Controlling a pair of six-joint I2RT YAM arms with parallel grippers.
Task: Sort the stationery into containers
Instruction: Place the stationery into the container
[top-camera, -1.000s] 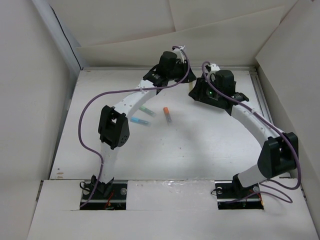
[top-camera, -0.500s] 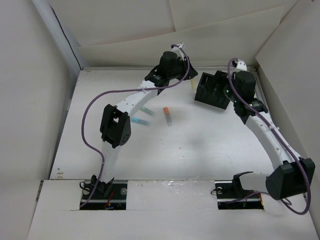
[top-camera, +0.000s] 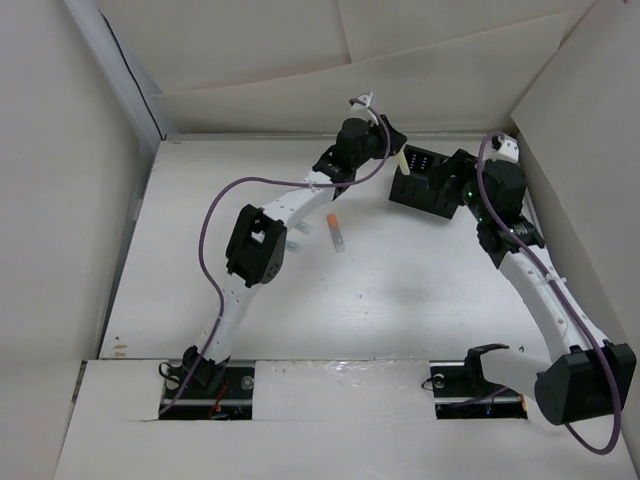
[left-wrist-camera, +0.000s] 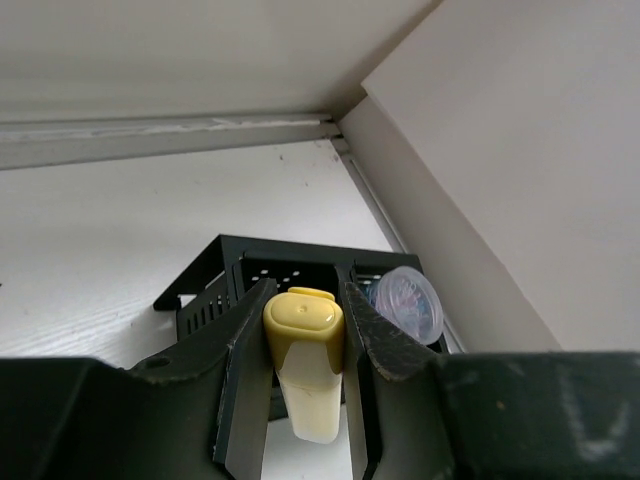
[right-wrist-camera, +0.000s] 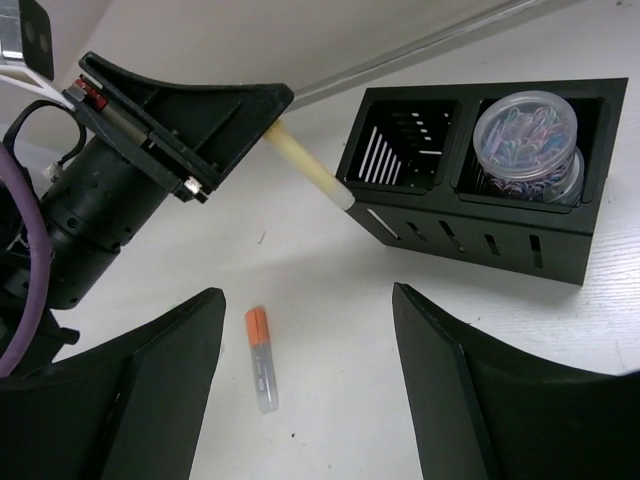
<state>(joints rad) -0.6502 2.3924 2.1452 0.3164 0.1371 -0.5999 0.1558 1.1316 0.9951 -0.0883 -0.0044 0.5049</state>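
Black right gripper (right-wrist-camera: 305, 300): one. Its fingers are spread wide with nothing between them. It hovers just short of the box, probably to stay clear while the other arm delivers.

White table (top-camera: 400, 300): one.

Orange-white marker (right-wrist-camera: 260, 360): one. It lies flat and loose on the table, well apart from the box, not yet collected.

Mint green marker (top-camera: 299, 227) and light blue marker (top-camera: 293, 243): one each. Both sit beside the left arm's elbow and are mostly hidden by it, so their colours can only just be made out.

Left gripper (left-wrist-camera: 305, 320): one. Its fingers are pressed together on the yellow marker (left-wrist-camera: 303, 370).

Yellow marker: one. Its pale body juts past the fingertips, and in the right wrist view its far tip sits at the rim of the vacant compartment. It is held lengthwise, presumably so it can drop in end first.

Box (right-wrist-camera: 480, 235): one, black, at the far side of the table, with two square compartments. One compartment shows nothing inside and is judged to be meant for the sticks.

Clear round tubs of paper clips: two by appearance, stacked in the other compartment. The upper one is plain to see and the lower one is half covered.

Sticks counted: four, none in the box yet.
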